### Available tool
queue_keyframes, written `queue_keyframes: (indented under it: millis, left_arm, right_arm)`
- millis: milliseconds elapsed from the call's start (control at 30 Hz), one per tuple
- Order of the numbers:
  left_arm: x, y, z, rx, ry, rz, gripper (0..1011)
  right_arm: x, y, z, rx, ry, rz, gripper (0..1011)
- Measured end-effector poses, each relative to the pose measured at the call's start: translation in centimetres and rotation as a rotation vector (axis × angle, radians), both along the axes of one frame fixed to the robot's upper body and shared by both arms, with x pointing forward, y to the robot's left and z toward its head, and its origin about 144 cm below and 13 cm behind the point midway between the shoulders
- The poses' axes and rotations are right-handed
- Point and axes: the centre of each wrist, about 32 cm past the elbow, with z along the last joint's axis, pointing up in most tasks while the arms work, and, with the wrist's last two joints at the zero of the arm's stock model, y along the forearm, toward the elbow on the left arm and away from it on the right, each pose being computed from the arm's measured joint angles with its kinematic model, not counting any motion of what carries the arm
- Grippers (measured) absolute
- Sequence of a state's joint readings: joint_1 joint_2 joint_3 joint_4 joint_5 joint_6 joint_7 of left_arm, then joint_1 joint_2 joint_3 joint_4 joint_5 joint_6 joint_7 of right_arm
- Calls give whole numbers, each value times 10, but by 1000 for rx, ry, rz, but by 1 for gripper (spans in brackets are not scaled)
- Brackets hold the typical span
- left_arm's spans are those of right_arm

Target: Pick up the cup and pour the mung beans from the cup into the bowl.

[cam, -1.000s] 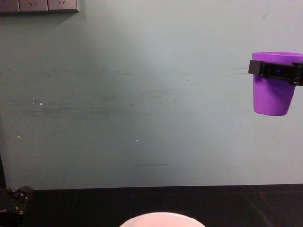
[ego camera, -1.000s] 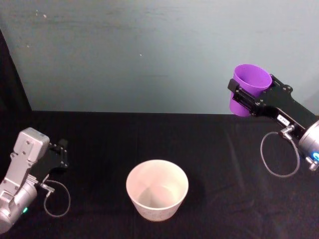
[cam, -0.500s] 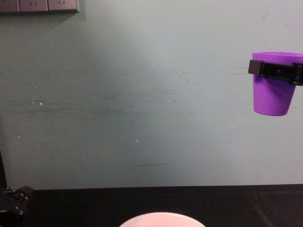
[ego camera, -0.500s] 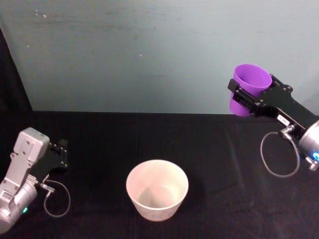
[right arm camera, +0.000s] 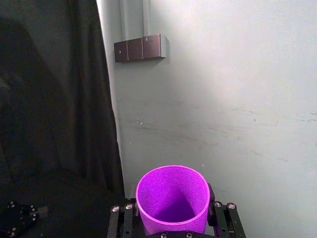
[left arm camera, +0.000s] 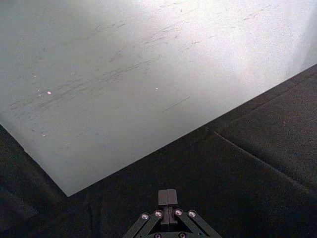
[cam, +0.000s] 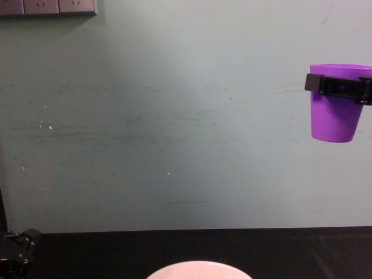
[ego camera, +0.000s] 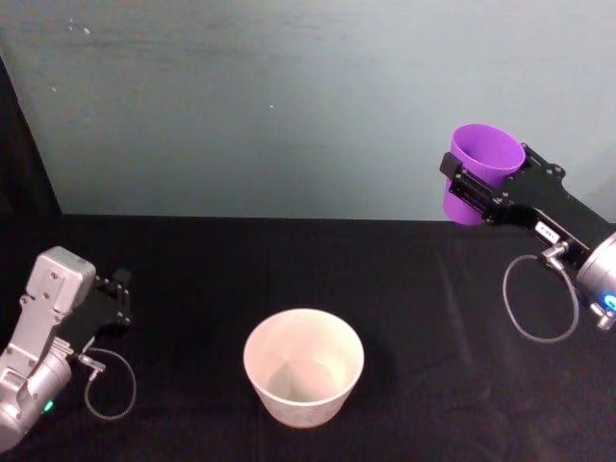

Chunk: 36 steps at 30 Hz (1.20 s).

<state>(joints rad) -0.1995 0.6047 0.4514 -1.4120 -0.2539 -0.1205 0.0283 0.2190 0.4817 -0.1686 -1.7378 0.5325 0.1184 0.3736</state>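
The purple cup (ego camera: pixel 486 159) hangs upright high at the right, well above the table, with my right gripper (ego camera: pixel 477 185) shut around its upper wall. In the chest view the cup (cam: pixel 332 119) shows against the wall with the gripper's black band (cam: pixel 340 87) just under its rim. From the right wrist the cup (right arm camera: pixel 172 198) opens upward; the inside that I can see is purple, and the mung beans are out of view. The pinkish-white bowl (ego camera: pixel 303 404) stands at the table's front centre, lower and to the left of the cup. My left gripper (ego camera: pixel 117 289) rests shut at the left.
Black cloth covers the table (ego camera: pixel 192 260), which ends at a pale green wall (ego camera: pixel 289 96). A cable loop (ego camera: pixel 541 298) hangs under the right arm. Wall sockets (cam: pixel 46 7) sit high at the left. The bowl's rim (cam: pixel 197 267) peeks over the chest view's lower edge.
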Motion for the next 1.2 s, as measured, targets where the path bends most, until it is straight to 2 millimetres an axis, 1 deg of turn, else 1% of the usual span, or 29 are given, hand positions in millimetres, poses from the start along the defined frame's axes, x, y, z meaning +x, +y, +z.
queue_keyframes:
  millis: [767, 1000, 1200]
  left_arm:
    - [0, 0, 0, 0, 0, 0, 0]
    - [0, 0, 0, 0, 0, 0, 0]
    - [0, 0, 0, 0, 0, 0, 0]
  right_arm:
    - [2, 0, -2, -8, -6, 6, 737]
    - [17, 5, -8, -55, -6, 34, 737]
    - [35, 15, -12, -128, -2, 63, 737]
